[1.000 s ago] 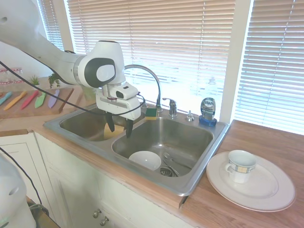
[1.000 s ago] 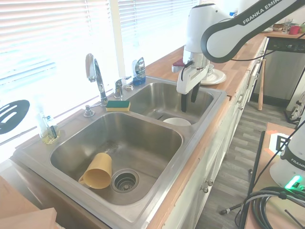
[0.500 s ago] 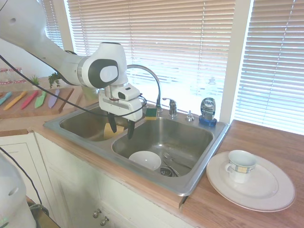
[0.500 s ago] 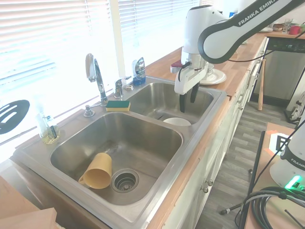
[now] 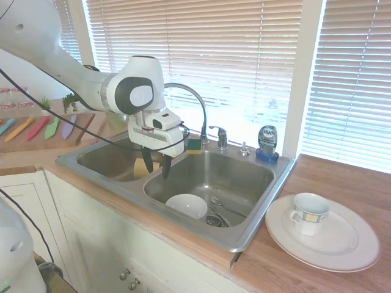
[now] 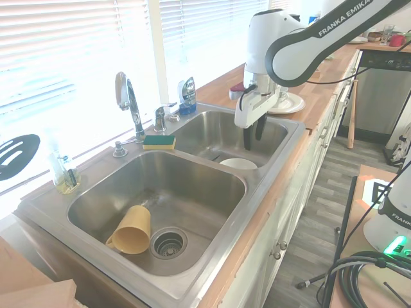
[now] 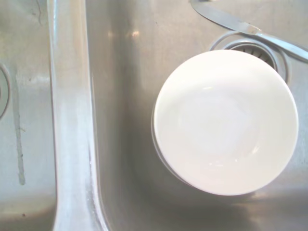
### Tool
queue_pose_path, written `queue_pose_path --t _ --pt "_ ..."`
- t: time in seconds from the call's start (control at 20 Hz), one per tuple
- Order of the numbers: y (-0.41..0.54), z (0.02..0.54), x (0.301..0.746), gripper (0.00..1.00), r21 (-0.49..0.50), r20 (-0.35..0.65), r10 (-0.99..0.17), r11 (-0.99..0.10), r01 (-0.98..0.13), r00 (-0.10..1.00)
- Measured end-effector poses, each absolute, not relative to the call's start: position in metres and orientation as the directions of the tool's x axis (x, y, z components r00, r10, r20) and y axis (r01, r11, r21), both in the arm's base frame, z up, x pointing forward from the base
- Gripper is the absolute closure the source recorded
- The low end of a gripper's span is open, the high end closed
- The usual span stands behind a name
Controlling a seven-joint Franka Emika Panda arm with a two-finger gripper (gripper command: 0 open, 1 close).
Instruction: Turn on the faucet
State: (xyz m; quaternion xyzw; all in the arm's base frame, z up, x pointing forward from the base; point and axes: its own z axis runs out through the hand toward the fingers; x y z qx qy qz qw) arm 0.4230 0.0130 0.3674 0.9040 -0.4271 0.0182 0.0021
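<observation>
The gripper [image 5: 155, 169] hangs in the left middle of the first outside view, over the wall between the two bowls of the sink [image 5: 256, 226]. Its two dark fingers [image 5: 165, 168] point down with a gap between them, so it is partly open, and it holds nothing. In the second outside view the gripper [image 6: 252, 138] is in the upper right part of the picture, above the far bowl.

The faucet [image 5: 197, 104] stands at the back of the sink, near the middle of the first outside view. Its tall thin spout bends over in an arch behind the gripper. Its small shiny handle [image 5: 220, 138] stands just to the right of the spout. The gripper is apart from the faucet and does not touch it. In the second outside view the faucet [image 6: 128, 98] is in the upper left, well apart from the gripper.

A white bowl [image 5: 186, 206] sits in the sink below the gripper. The wrist view looks straight down on the white bowl [image 7: 225, 122], with a knife [image 7: 250, 30] at the top by the drain. A green and yellow sponge [image 6: 158, 142] lies by the foot of the faucet. A blue soap bottle [image 5: 267, 143] stands at the back right of the sink. A yellow cup [image 6: 131, 230] lies on its side in the near bowl of the second outside view. A cup [image 5: 310, 213] sits on a white plate [image 5: 348, 250] on the counter [image 5: 366, 189] at the lower right.
</observation>
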Motion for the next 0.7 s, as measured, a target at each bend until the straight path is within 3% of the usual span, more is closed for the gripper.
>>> queue_pose_path --t 0.4,0.7 --pt "0.015 0.365 0.434 1.00 -0.020 0.040 -0.784 -0.621 -0.784 0.620" --pt "0.019 0.358 0.486 1.00 -0.032 0.065 -0.793 -0.608 -0.794 0.605"
